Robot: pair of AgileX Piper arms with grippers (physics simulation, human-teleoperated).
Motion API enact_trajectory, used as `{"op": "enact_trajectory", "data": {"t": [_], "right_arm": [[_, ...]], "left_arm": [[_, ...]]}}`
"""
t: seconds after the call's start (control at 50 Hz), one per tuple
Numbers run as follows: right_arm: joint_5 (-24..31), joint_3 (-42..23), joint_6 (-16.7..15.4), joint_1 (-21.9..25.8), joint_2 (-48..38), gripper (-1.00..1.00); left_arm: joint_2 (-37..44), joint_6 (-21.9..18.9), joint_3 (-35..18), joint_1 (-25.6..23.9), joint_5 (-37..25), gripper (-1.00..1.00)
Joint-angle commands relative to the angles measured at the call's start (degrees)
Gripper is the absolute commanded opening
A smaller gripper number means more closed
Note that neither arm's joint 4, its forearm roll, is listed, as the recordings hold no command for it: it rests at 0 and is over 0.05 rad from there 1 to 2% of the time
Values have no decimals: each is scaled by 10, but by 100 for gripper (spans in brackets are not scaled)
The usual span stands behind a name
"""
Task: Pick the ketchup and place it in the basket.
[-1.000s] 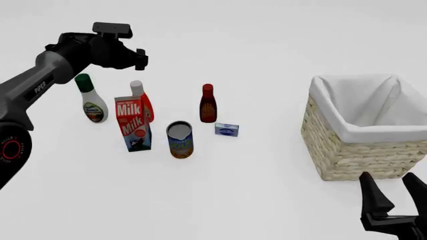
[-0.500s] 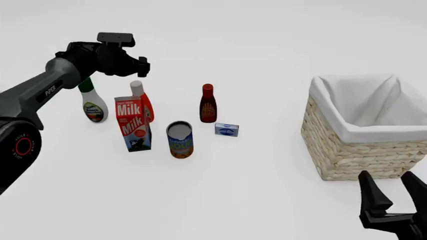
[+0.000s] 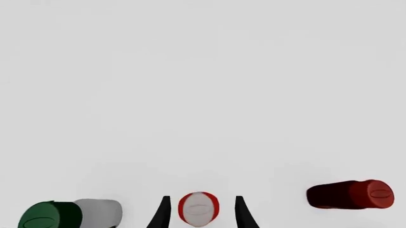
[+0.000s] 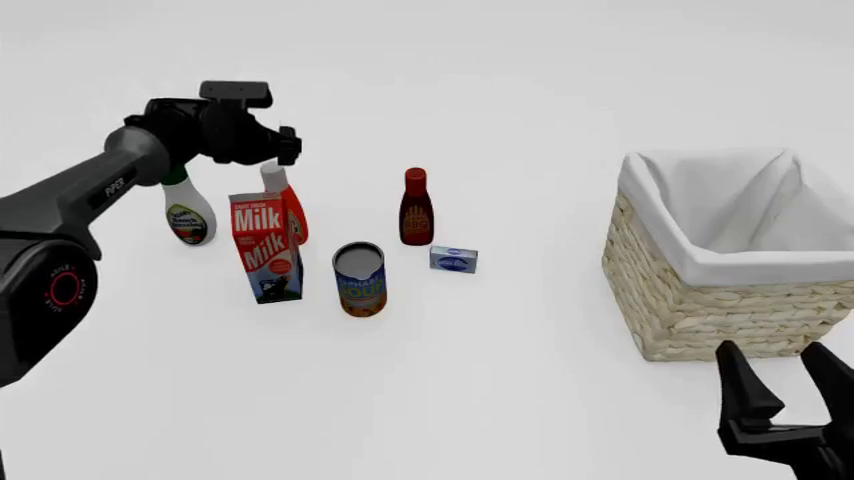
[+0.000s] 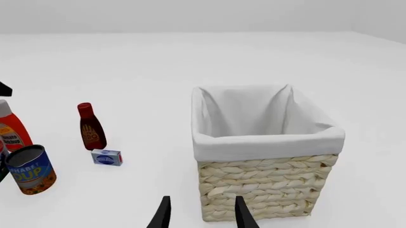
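Note:
The ketchup [image 4: 290, 212] is a bright red bottle with a whitish cap, standing upright just behind the milk carton [image 4: 264, 247]. My left gripper [image 4: 283, 150] hangs open right above its cap. In the left wrist view the ketchup cap [image 3: 198, 208] lies between the two fingertips [image 3: 163, 214], with no touch visible. The basket [image 4: 641, 195] stands at the right, tan wicker with a white lining. My right gripper [image 4: 787, 392] is open and empty, low in front of the basket. The right wrist view shows the basket [image 5: 266, 183] and the ketchup [image 5: 11, 132] at its edge.
A white bottle with a green cap [image 4: 184, 208] stands left of the ketchup. A dark-red bottle [image 4: 415, 207] stands to its right. A can [image 4: 359, 279] and a small blue box [image 4: 454, 260] sit nearer the front.
My left gripper has come down and slightly right, and now sits close over the ketchup's cap. The right gripper and all objects have not moved.

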State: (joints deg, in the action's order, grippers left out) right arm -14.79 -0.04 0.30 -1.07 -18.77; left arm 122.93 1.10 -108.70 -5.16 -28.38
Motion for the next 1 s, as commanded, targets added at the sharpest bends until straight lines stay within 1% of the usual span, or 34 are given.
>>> {"op": "enact_trajectory", "data": {"t": [0.02,0.14,0.34,0.62,1.0], "right_arm": [[-1,0,0,-1,-2,100],[2,0,1,-1,-1,100],[-4,0,2,-1,-8,100],[-15,0,3,-2,-21,100],[-16,0,5,-2,-23,100]], "left_arm": [[10,4,3,3,4,100],[13,4,9,4,11,100],[29,7,3,5,11,100],[40,10,8,3,18,100],[54,12,9,2,22,100]]}}
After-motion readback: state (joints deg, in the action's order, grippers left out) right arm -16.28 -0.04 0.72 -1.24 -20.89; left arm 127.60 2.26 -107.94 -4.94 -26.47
